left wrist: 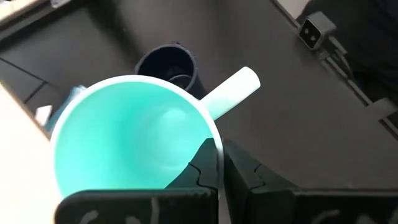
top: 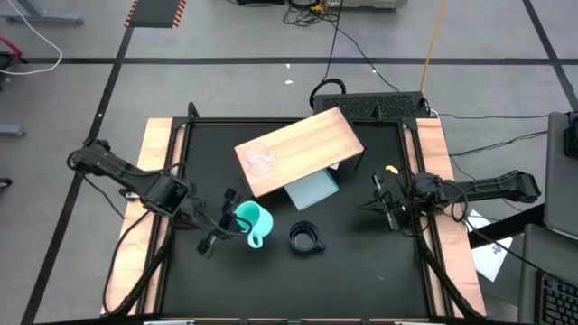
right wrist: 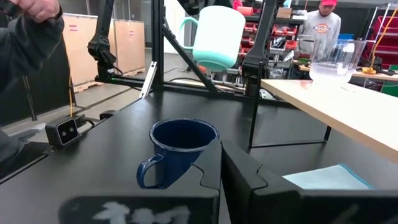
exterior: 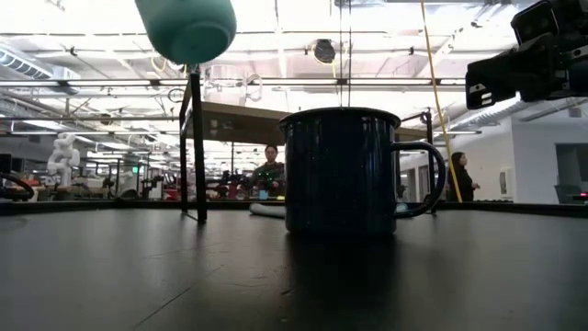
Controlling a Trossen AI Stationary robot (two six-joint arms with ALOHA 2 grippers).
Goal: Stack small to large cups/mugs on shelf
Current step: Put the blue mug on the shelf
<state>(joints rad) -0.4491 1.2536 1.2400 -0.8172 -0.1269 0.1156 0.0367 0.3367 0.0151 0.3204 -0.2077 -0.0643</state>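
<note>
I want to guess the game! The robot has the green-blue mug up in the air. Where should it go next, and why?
Probably over to the shelf. The left gripper holds the turquoise mug clear of the table, the glass cup already stands on the shelf, and the black mug waits below. So carrying it beside the glass seems right.

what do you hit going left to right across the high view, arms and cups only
left tool shut on the turquoise mug → clear glass cup on the shelf → black mug on the table → right tool, waiting near the right edge
</note>
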